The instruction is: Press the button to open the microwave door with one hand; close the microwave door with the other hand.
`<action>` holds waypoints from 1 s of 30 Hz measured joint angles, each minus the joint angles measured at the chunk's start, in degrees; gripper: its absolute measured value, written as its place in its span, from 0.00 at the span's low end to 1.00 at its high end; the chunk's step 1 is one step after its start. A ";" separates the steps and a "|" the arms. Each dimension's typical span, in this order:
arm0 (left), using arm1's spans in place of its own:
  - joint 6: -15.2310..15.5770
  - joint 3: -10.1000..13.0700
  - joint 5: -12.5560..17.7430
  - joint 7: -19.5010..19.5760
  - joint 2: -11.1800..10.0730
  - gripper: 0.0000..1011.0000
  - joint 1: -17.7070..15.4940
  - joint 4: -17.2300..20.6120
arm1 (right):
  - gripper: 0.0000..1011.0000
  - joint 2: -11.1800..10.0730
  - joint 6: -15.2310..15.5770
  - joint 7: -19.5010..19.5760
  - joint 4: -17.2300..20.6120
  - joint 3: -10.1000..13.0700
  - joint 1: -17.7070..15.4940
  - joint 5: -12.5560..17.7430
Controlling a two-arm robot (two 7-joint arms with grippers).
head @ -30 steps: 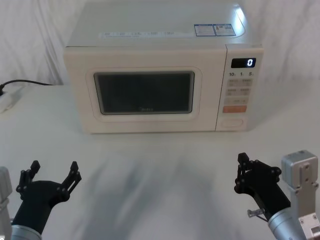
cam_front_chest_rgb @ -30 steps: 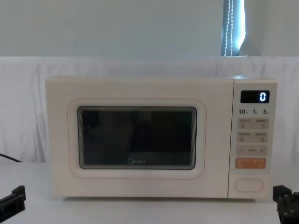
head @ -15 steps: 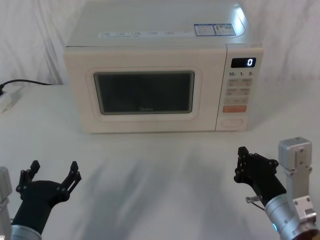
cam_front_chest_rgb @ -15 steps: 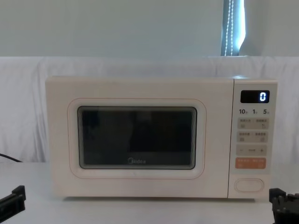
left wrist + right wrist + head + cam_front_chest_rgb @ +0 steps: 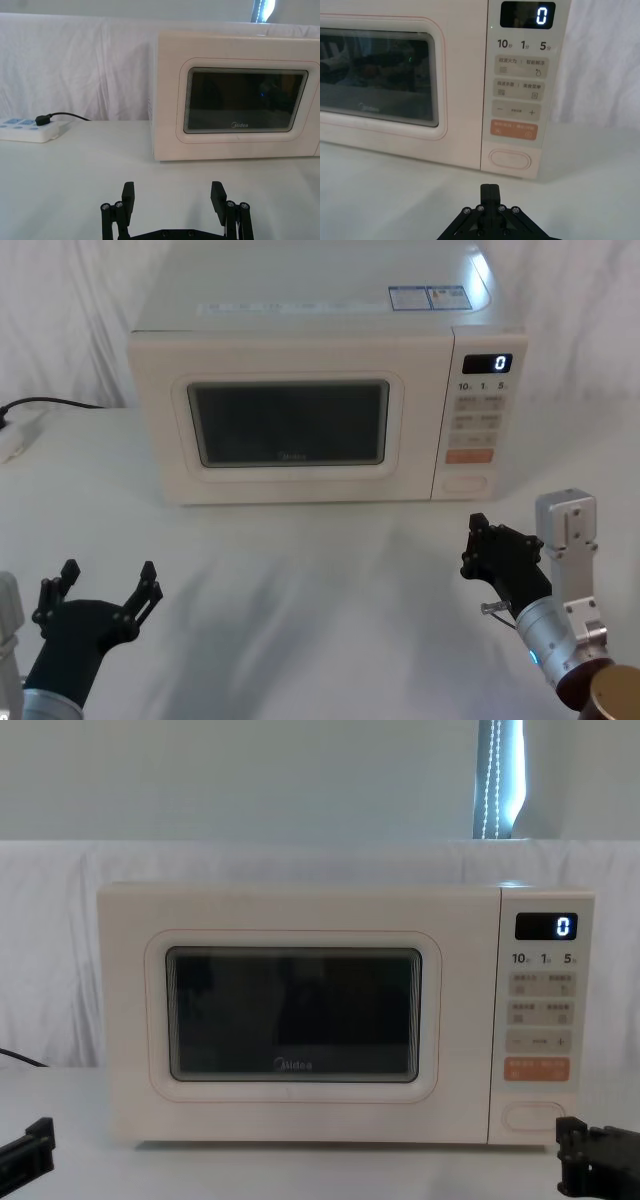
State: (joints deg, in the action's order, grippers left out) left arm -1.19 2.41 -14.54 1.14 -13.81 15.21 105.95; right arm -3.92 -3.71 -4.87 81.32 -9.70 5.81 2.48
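The cream microwave stands at the back of the table with the microwave door closed; its dark window and logo face me. The button is the wide pill at the foot of the control panel, under the orange pad. My right gripper is shut, empty, and hovers low over the table a short way in front of the button, its joined tips pointing at it without touching. My left gripper rests open and empty near the table's front left.
A white power strip with a black plug and cable lies on the table left of the microwave. The display reads 0. White cloth hangs behind the table. Open table stretches between the grippers and the microwave.
My right gripper has moved forward and slightly left toward the control panel, staying shut. The left gripper and the door have not moved.
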 joint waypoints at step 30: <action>0.00 0.00 0.00 0.00 0.00 0.99 0.00 0.00 | 0.00 4.77 -5.53 1.80 -18.65 3.66 11.71 -0.77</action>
State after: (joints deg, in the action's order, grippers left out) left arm -1.19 2.41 -14.54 1.14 -13.80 15.21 105.95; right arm 0.85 -9.25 -3.07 62.67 -6.05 17.52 1.71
